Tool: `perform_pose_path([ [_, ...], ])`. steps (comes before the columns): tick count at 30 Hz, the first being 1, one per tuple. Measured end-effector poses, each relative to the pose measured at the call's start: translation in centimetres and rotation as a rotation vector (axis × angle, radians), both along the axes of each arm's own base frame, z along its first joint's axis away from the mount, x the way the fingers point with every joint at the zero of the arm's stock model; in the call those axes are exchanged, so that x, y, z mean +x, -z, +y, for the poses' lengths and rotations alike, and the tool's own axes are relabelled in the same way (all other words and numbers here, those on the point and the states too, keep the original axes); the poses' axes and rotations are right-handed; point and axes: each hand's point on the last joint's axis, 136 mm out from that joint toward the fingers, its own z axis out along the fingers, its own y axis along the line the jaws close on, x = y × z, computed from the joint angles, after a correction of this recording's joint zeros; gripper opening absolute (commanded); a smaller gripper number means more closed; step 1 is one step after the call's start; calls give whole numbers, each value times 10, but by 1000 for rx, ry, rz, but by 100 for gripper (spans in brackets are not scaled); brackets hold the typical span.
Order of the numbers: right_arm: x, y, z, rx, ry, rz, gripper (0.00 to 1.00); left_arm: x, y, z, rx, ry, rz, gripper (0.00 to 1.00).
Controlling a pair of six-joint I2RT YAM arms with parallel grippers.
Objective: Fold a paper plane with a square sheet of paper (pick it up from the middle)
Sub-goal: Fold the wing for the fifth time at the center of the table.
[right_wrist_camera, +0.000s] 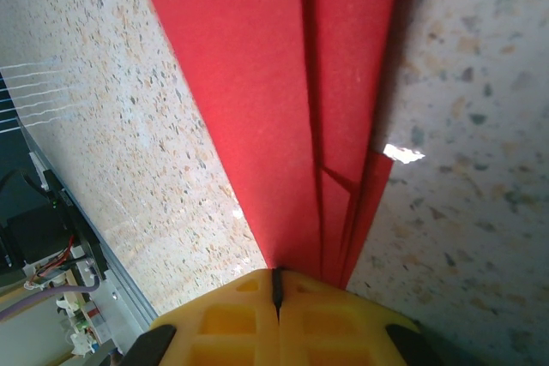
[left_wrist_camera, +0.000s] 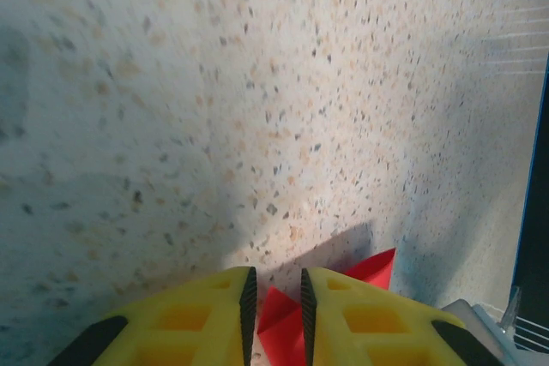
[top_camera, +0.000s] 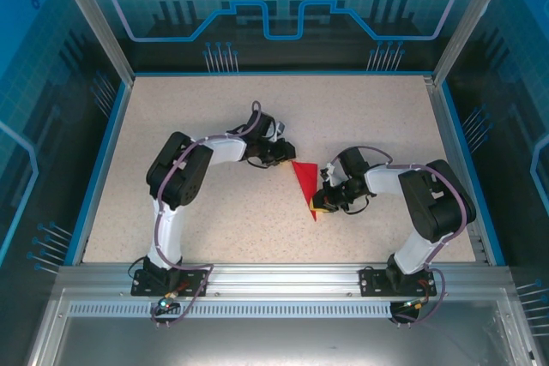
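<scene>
Right gripper (right_wrist_camera: 276,287) is clamped shut on the near pointed tip of the paper plane (top_camera: 304,183), which lies mid-table between the arms. Left gripper (left_wrist_camera: 279,302) sits over its far-left corner, jaws a narrow slit apart, gripping nothing I can see. My worry: if the right pulls, the thin layers could tear or the creases spring open

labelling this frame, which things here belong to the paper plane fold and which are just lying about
Part of the job:
paper plane, creased
left gripper at its wide end
right gripper shut on its point

Just there:
speckled table
blue rim
metal rail
</scene>
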Motion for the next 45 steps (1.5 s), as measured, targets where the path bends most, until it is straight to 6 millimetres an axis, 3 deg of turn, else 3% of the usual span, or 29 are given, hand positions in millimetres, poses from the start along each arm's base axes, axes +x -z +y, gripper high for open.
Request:
perform_pose_path([
  [4,0,0,0,0,-3,-3,4,7,-12,6,-2,-13,-11,27],
  [7,-1,0,0,-2,-4,2,5,6,-34,6,-18,-12,-42,26],
  [11,-1,0,-1,-7,-3,10,5,-11,-69,-2,-50,14,-100,24],
  [14,-2,0,-1,-9,-3,11,5,-34,-80,-21,-68,69,-120,22],
  [18,-2,0,-1,-9,-3,11,6,-71,-64,-48,-60,158,-84,20],
  [22,-2,0,-1,-9,-3,11,6,-93,-38,-57,-51,208,-21,20],
  [26,-2,0,-1,-9,-3,11,7,-94,-12,-55,-37,208,20,20],
  [33,-2,-1,-2,-12,-1,6,9,-97,12,-53,-25,205,61,19],
  [45,8,-25,5,9,46,-39,11,-94,12,-53,-32,192,77,17],
])
